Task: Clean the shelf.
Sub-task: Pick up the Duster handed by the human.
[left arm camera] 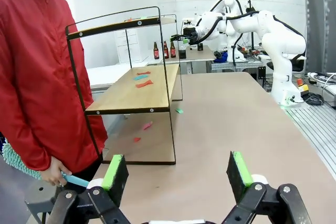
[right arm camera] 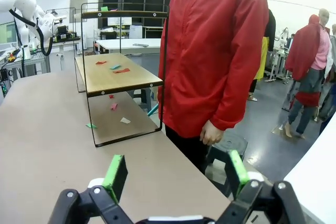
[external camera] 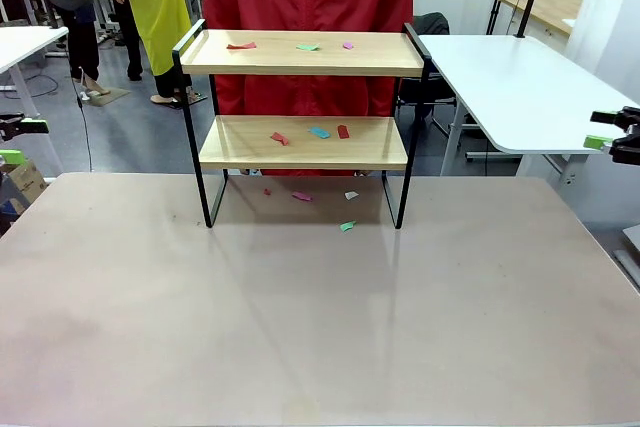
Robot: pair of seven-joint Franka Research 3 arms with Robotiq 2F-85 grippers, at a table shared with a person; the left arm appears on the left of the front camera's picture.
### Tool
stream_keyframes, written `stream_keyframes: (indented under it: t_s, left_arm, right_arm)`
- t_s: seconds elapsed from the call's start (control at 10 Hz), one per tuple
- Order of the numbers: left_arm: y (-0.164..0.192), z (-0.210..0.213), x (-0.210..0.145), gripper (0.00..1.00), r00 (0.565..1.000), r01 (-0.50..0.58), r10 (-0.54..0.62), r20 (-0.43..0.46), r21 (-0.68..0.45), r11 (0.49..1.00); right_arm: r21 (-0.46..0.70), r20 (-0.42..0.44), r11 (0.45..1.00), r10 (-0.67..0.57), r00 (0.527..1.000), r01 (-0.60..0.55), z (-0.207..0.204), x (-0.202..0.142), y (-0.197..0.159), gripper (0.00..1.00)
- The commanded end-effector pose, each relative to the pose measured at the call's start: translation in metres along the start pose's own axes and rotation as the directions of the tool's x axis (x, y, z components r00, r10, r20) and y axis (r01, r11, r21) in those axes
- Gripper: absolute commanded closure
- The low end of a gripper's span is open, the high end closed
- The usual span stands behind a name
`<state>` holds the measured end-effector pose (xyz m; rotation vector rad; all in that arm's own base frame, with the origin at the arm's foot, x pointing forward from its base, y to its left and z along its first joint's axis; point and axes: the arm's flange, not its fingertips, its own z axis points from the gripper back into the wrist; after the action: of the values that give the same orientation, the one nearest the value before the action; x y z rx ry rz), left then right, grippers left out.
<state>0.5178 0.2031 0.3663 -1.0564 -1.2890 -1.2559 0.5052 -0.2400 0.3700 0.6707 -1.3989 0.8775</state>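
Beige table (external camera: 300,327); shelf (external camera: 300,66) at far edge, scraps (external camera: 319,132) on boards; white table (external camera: 520,87) beyond.

Bright, even indoor light, soft shadows, wide-angle bending in wrist views.

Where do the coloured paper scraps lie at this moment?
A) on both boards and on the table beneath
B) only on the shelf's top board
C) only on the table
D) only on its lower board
A: on the shelf, paper scraps lie on the top board and the lower board, with more on the table beneath it.
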Motion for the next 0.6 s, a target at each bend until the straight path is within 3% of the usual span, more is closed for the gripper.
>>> stream_keyframes:
  t_s: [0.0, 0.1, 0.5]
  left_arm:
    - [0.0036, 0.0021, 0.0075, 0.0, 0.999, -0.047, 0.046, 0.027, 0.046, 0.998]
    - [0.0, 0.0, 0.0, 0.0, 1.0, 0.0, 0.0, 0.0, 0.0, 1.0]
    - [0.0, 0.0, 0.0, 0.0, 1.0, 0.0, 0.0, 0.0, 0.0, 1.0]
  right_arm:
    - [0.001, 0.011, 1.0, -0.005, 1.0, 0.005, -0.0003, 0.0, 0.0004, 0.0]
    - [0.001, 0.011, 1.0, -0.005, 1.0, 0.005, -0.0003, 0.0, 0.0004, 0.0]
    - [0.001, 0.011, 1.0, -0.005, 1.0, 0.005, -0.0003, 0.0, 0.0004, 0.0]
